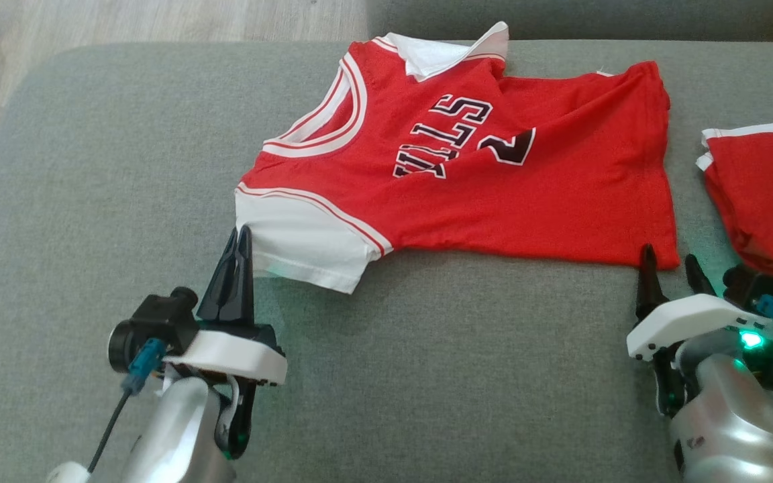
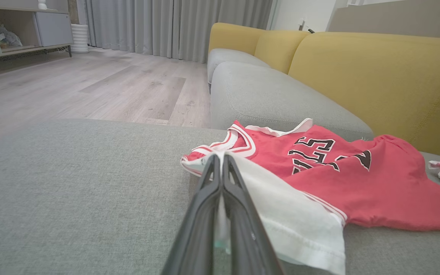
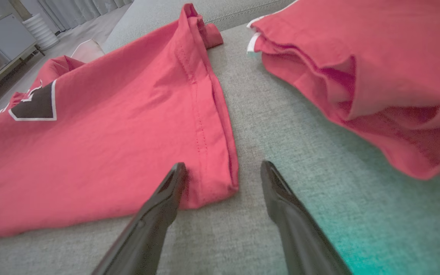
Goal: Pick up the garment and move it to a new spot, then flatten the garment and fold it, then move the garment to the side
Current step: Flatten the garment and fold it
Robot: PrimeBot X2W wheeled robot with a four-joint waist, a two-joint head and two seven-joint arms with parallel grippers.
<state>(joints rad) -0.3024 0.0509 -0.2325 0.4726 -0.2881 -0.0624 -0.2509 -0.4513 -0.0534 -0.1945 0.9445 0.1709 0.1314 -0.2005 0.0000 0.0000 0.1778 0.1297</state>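
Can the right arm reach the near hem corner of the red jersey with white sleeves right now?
Probably yes: the right gripper's jaws stand open right at that corner of the red jersey, nothing lying between.

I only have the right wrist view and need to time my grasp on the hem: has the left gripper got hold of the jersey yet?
Observer: Yes, the left gripper is shut on the jersey's white sleeve.
Operator: Which way does the neckline point?
Observer: Toward the robot's left; its striped trim lies just beyond that sleeve.
Operator: What lies further left?
Observer: More grey cushion, then wooden floor.
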